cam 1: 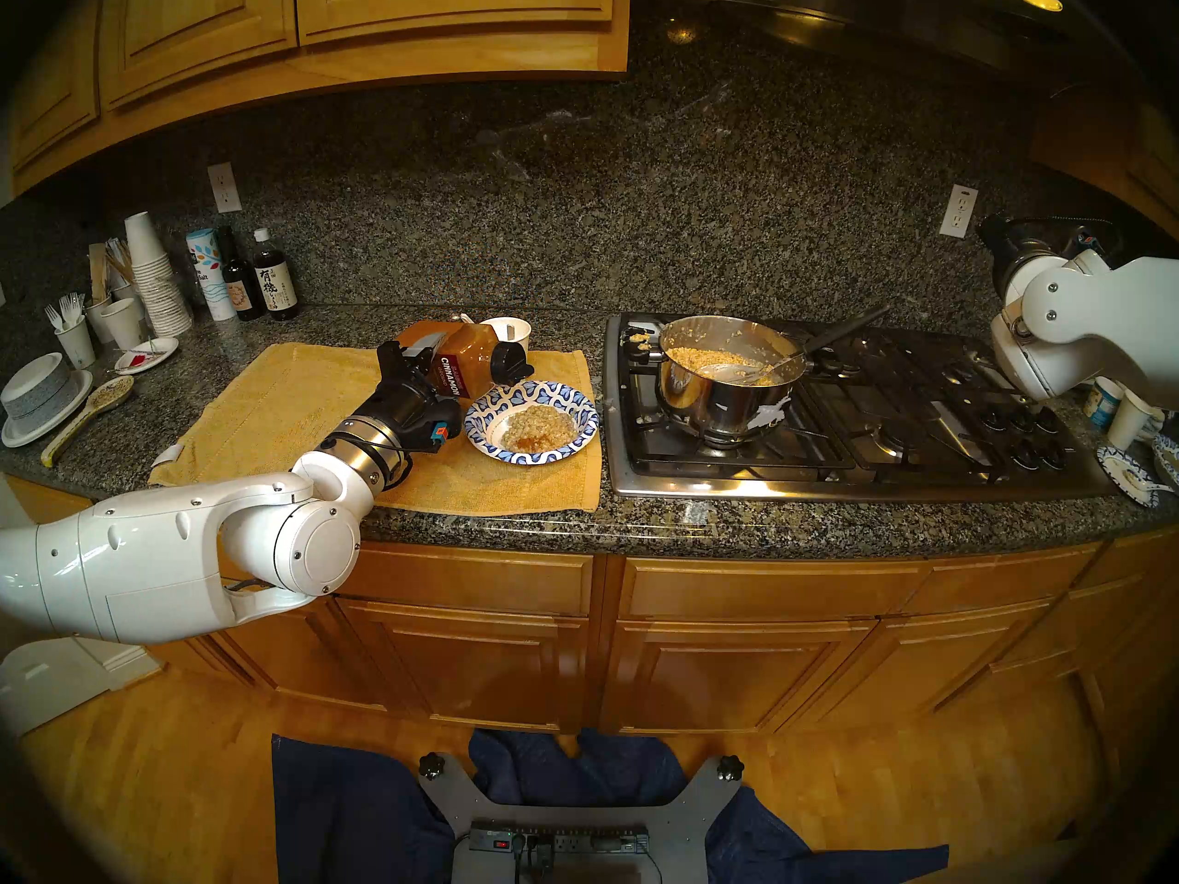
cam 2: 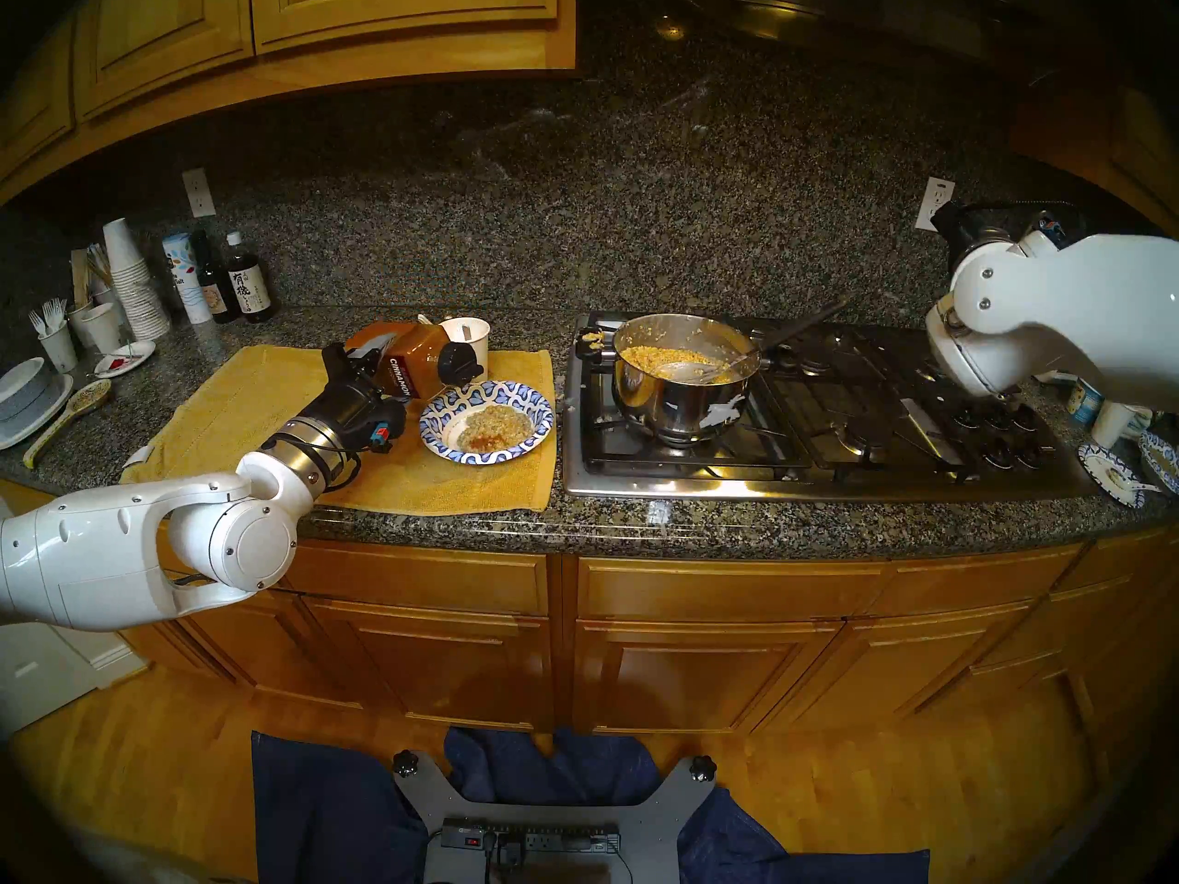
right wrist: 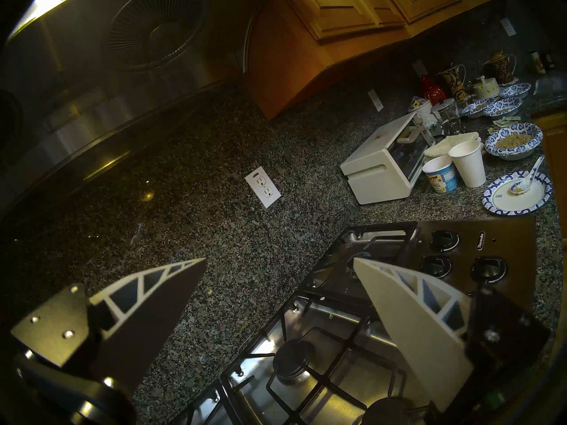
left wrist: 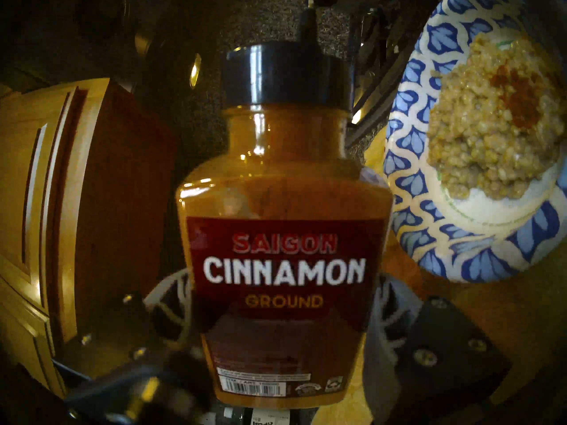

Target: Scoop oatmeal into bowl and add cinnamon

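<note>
Left gripper (cam 1: 426,361) clamps the clear, black-capped cinnamon jar (cam 1: 469,358) sideways; patterned paper bowl (cam 1: 577,396) already dusted — next, stand it upright on the cloth. Right gripper (right wrist: 277,269) spread, idle.

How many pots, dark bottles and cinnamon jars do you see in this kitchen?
pot: 1
dark bottles: 2
cinnamon jar: 1
Total: 4
</note>
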You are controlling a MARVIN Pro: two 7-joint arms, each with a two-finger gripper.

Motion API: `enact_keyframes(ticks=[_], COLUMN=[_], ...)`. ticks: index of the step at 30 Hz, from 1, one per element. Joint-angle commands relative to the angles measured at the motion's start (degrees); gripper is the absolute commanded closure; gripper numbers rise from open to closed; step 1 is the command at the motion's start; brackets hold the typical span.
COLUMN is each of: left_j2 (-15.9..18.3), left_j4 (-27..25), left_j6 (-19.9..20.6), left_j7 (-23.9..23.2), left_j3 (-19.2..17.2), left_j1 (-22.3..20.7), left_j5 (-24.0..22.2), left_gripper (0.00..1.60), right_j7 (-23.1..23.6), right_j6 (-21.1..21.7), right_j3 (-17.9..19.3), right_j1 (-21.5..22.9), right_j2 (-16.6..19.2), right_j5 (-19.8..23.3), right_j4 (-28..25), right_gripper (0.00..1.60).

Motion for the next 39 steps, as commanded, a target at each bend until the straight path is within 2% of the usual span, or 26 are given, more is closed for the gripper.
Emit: enact_keyframes(ticks=[1,10,17,20,21,27,28,33,34,36,38,39], left_j2=[1.7,4.2,6.7,7.9,7.9,10.3,10.5,11.0,11.3,11.3,11.6,11.7], left_j4=[-4.4,-11.4,-13.0,-13.1,-13.1,-12.2,-12.1,-11.4,-10.7,-10.6,-9.5,-9.2], left_j6=[1.6,0.2,-2.5,-4.8,-4.8,-11.8,-12.0,-14.7,-17.6,-17.3,-21.0,-21.3], left_j7=[0.3,-1.8,-0.5,0.6,0.6,1.8,2.2,3.5,4.2,4.3,4.9,5.0], left_j3=[-3.8,-6.0,-7.4,-7.9,-7.9,-8.1,-8.0,-8.0,-8.0,-8.1,-8.4,-8.5], left_j1=[-1.9,-1.5,-0.8,-0.2,-0.2,1.4,1.6,2.3,2.4,2.3,2.2,2.1], left_j5=[-6.9,-22.0,-31.8,-36.2,-36.2,-45.9,-47.1,-50.5,-52.0,-52.6,-54.6,-55.3], left_gripper=[1.60,1.60,1.60,1.60,1.60,1.60,1.60,1.60,1.60,1.60,1.60,1.60], right_j7=[-3.6,-3.0,-3.4,-3.4,-3.4,-3.2,-3.2,-3.4,-3.5,-3.5,-3.5,-3.5], right_j6=[0.0,0.0,0.0,0.0,0.0,0.0,0.0,0.0,0.0,0.0,0.0,0.0], right_j3=[1.2,1.1,1.2,1.2,1.2,1.1,1.1,1.2,1.2,1.2,1.2,1.2], right_j1=[1.7,1.6,1.7,1.7,1.7,1.6,1.7,1.7,1.7,1.7,1.7,1.7], right_j2=[-0.1,-0.2,-0.2,-0.2,-0.2,-0.2,-0.2,-0.2,-0.2,-0.2,-0.2,-0.2], right_j5=[-1.1,-0.7,-0.9,-0.9,-0.9,-0.8,-0.8,-0.9,-0.9,-0.9,-1.0,-1.0], right_j4=[0.5,0.6,0.5,0.5,0.5,0.5,0.5,0.5,0.5,0.5,0.5,0.5], right_gripper=[0.00,0.00,0.00,0.00,0.00,0.00,0.00,0.00,0.00,0.00,0.00,0.00])
